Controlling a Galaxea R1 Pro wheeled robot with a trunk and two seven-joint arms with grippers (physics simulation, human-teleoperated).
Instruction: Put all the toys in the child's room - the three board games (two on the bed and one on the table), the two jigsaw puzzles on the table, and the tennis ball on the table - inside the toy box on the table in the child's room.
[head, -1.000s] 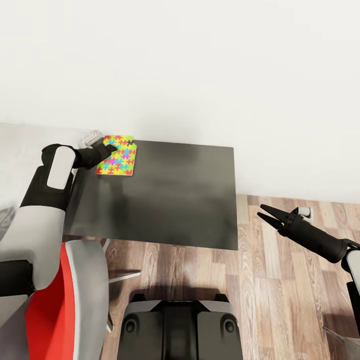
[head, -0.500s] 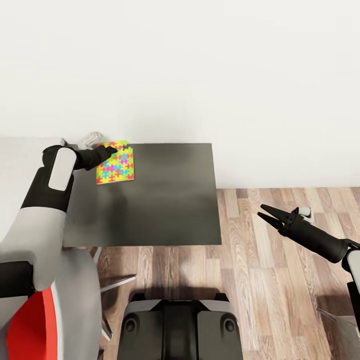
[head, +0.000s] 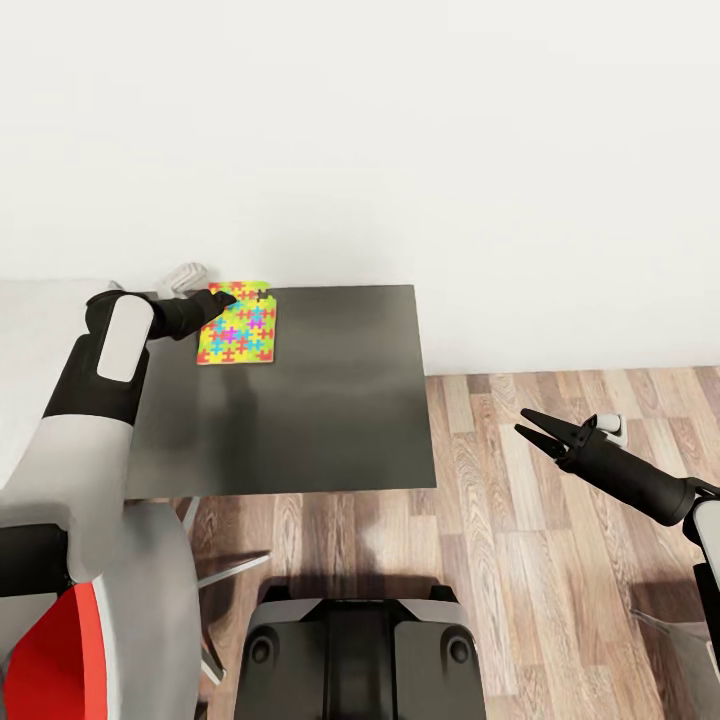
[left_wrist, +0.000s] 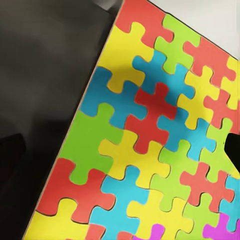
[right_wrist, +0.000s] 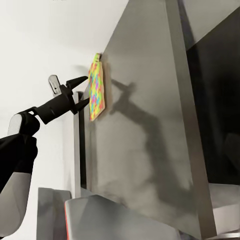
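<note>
My left gripper (head: 228, 297) is open against the face of a jigsaw puzzle (head: 240, 323), a thin square of many-coloured interlocking pieces. It holds the puzzle over the back left corner of a dark grey cabinet top (head: 320, 400). From the right wrist view, the jigsaw puzzle (right_wrist: 96, 92) hangs clear of the surface and casts a shadow on it, with the left gripper's open fingers against its face. The left wrist view looks closely at the puzzle (left_wrist: 150, 140). My right gripper (head: 521, 422) stands open with nothing in it, over the wood floor to the right of the cabinet.
A pale grey table top (head: 30, 310) adjoins the cabinet on the left. A red chair with a grey back (head: 150, 600) stands at the lower left beside my base (head: 360, 650). A white wall runs behind the cabinet. Wood-plank floor (head: 560, 560) lies at the right.
The whole view has shifted, so the cabinet and chair now sit further left. The left gripper still holds the puzzle, which has turned slightly. The right gripper has kept its pose.
</note>
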